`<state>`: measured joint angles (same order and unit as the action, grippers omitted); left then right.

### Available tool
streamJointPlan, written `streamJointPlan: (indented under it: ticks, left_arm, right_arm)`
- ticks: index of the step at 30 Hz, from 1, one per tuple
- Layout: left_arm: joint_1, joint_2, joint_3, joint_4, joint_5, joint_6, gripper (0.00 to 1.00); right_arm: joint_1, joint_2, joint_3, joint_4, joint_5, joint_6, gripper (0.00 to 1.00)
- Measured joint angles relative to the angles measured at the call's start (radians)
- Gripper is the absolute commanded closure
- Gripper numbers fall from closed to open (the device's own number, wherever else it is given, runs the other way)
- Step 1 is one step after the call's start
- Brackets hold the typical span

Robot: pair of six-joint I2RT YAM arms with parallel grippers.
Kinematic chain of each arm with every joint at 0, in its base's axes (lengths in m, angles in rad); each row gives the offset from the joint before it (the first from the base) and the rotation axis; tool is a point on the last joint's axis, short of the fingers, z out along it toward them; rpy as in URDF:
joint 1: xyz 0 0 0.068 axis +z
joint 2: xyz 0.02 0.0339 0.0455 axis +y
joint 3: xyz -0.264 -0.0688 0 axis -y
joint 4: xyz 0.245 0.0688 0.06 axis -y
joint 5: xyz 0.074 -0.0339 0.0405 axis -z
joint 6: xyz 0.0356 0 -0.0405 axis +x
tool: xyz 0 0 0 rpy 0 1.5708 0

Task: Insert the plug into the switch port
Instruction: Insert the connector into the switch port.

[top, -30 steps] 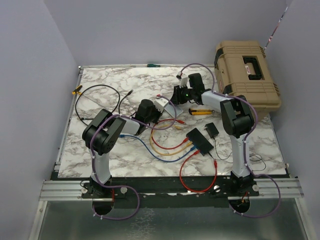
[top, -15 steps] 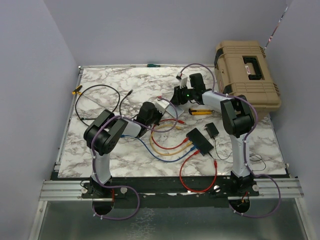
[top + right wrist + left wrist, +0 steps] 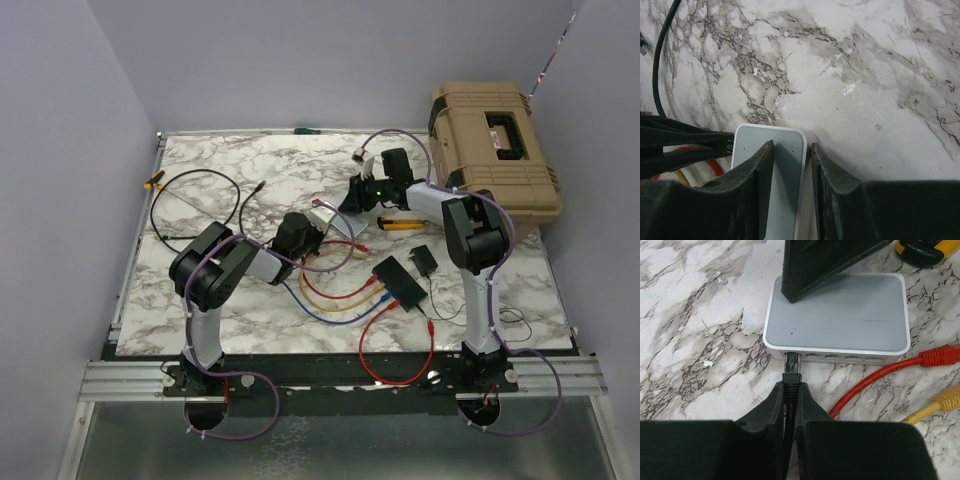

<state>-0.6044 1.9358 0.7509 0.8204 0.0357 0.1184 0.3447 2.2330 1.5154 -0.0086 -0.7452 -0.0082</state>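
My left gripper (image 3: 791, 385) is shut on a black plug (image 3: 791, 371). The plug's tip sits at the leftmost socket of a small grey-white box (image 3: 840, 310), the switch. A flat black box lies further right, with yellow, blue and red cables in its sockets. My right gripper (image 3: 792, 145) is open at the grey-white box (image 3: 749, 142): one finger rests on the lid, the other hangs just past the far edge. From above, the left gripper (image 3: 305, 230) and right gripper (image 3: 352, 198) flank the grey-white box (image 3: 325, 212).
A tan hard case (image 3: 495, 145) stands at the back right. A small black adapter (image 3: 424, 260) lies beside the flat black box, a yellow-black tool (image 3: 400, 223) behind it. Red (image 3: 875, 377) and yellow (image 3: 940, 402) plugs lie right of the switch. A black cable loop (image 3: 195, 205) lies left.
The left arm has shifted a little toward the near side, with the plug still in its gripper. The right gripper stays on the grey-white box, barely moved.
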Motion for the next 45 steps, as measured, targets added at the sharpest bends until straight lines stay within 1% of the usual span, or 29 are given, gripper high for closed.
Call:
streamJointPlan:
  ticks: [4, 14, 24, 33, 37, 42, 45]
  left_arm:
    - [0.000, 0.001, 0.004, -0.004, 0.001, -0.015, 1.00]
    - [0.000, 0.010, 0.078, -0.112, 0.036, -0.033, 1.00]
    - [-0.009, 0.009, 0.089, -0.129, 0.041, -0.023, 1.00]
    - [-0.034, 0.005, 0.085, -0.127, 0.035, 0.006, 1.00]
    - [-0.040, 0.005, 0.085, -0.128, 0.003, 0.004, 1.00]
    - [-0.039, 0.005, 0.090, -0.136, -0.014, 0.002, 1.00]
    - [-0.034, 0.005, 0.109, -0.142, -0.014, 0.002, 1.00]
  right_arm:
    - [-0.006, 0.000, -0.014, 0.023, -0.027, -0.024, 0.65]
    - [-0.034, 0.000, -0.030, 0.045, -0.092, -0.108, 0.66]
    - [-0.048, 0.000, -0.010, -0.008, -0.177, -0.202, 0.66]
    - [-0.055, 0.005, 0.003, -0.020, -0.218, -0.228, 0.66]
    - [-0.056, 0.003, -0.015, 0.026, -0.204, -0.171, 0.63]
    - [-0.086, -0.049, -0.131, 0.147, -0.177, 0.021, 0.55]
    - [-0.109, -0.121, -0.192, 0.168, -0.165, 0.113, 0.53]
